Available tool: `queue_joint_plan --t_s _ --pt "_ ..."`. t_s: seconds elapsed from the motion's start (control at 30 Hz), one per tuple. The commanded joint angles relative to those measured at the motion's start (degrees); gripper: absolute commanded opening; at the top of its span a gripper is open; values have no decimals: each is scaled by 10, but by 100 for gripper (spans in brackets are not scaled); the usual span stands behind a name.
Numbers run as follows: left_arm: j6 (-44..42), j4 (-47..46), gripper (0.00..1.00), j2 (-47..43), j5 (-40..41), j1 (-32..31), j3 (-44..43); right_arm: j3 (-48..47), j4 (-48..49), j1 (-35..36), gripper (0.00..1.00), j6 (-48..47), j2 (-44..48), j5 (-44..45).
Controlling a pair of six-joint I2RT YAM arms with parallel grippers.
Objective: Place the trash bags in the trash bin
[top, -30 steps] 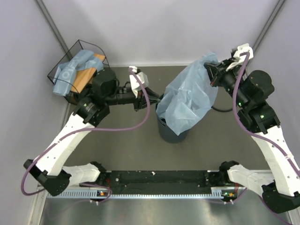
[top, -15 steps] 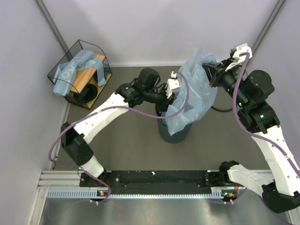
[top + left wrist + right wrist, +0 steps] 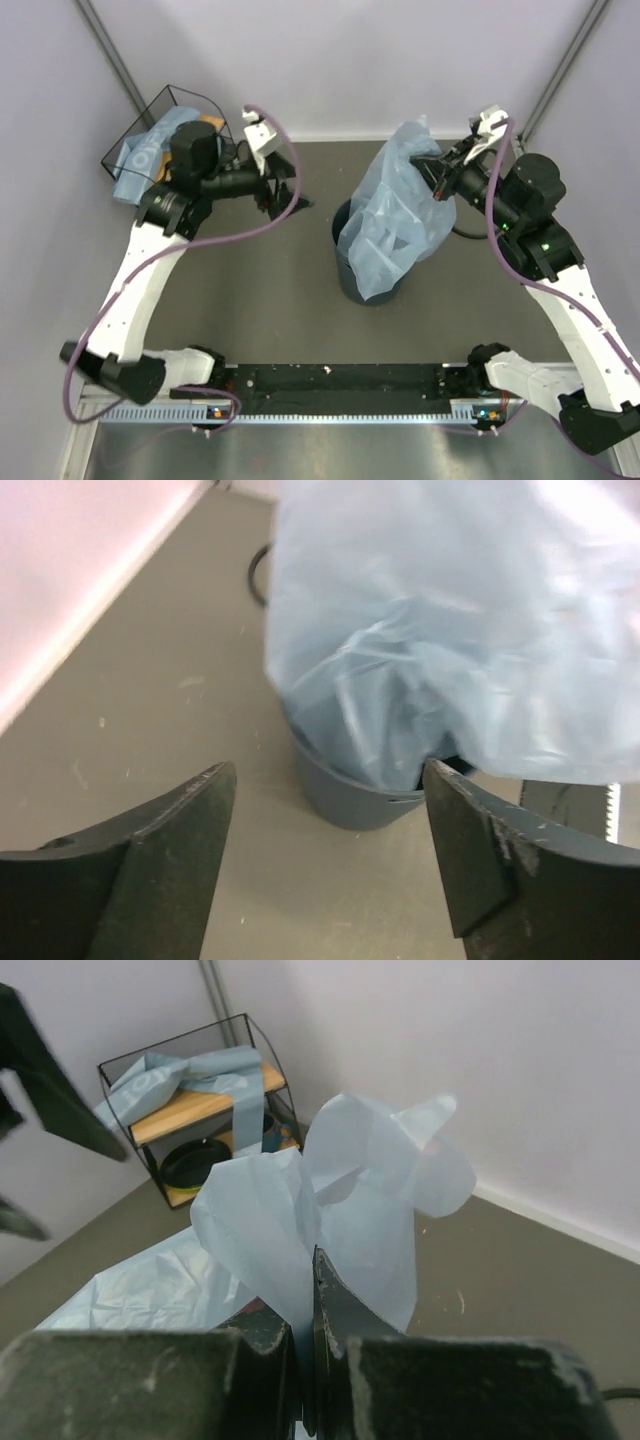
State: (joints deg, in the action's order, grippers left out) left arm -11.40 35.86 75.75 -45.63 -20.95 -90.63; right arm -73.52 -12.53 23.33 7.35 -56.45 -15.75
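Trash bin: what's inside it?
The light-blue trash bag hangs into the trash bin, pinched above by the right gripper. The bag hides the bin's bottom.

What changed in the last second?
The left claw reached to the thin translucent light-blue plastic bag, then drew back left, open and empty. The right claw stays shut on the bag's top; it still drapes over the dark blue-grey round plastic bin.

We see a flat grey-brown table (image 3: 260, 300). The bin (image 3: 350, 280) stands upright on it, near the middle. Part of a thin black ring (image 3: 472, 236) shows on the table at 3 o'clock from the bin. The basket (image 3: 185, 1112) sits in the far corner at 10 o'clock. A black rail (image 3: 340, 380) runs along the edge at 6 o'clock.
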Motion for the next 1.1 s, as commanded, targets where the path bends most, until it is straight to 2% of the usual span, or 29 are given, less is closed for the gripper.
queue_joint_plan --t_s 0.0,0.1,0.23,0.27,0.37,0.47,0.5,0.57,0.7,0.73,0.8,0.83,0.87,1.0,1.07 --pt "-1 -38 84 -74 -109 -17 30 15 31 -7 0 18 -4 -34" --pt "-26 -37 84 -98 -94 -76 34 14 49 -7 0 26 -19 -32" --pt "-90 -40 84 -110 11 -202 19 -18 56 -7 0 35 -37 -19" --pt "-96 -40 84 -100 52 -250 12 -20 73 -7 0 37 -37 -4" --pt "-146 -11 85 -60 126 -334 -26 -26 109 -6 0 54 -48 4" --pt "-167 -15 85 -18 212 -384 -42 -38 121 -2 0 70 -67 1" --pt "-166 -16 85 -9 252 -385 -46 -43 136 0 0 72 -71 -1" --pt "-162 -41 85 5 281 -385 -37 -45 145 3 0 80 -76 -8" --pt "-180 -87 72 8 336 -373 41 -37 179 9 0 102 -89 -28" --pt "-178 -103 64 -2 332 -365 61 -33 186 12 0 104 -91 -29" --pt "-157 -160 53 -11 317 -328 107 -19 203 14 0 103 -96 -37" --pt "-151 -174 43 -13 291 -300 117 -14 211 14 0 98 -96 -35" --pt "-144 -184 40 -13 281 -286 126 -9 213 13 0 90 -96 -29" --pt "-123 -235 39 -25 238 -251 173 18 214 13 0 71 -84 -49" --pt "-96 -242 41 -45 197 -238 177 13 183 13 0 72 -70 -68"
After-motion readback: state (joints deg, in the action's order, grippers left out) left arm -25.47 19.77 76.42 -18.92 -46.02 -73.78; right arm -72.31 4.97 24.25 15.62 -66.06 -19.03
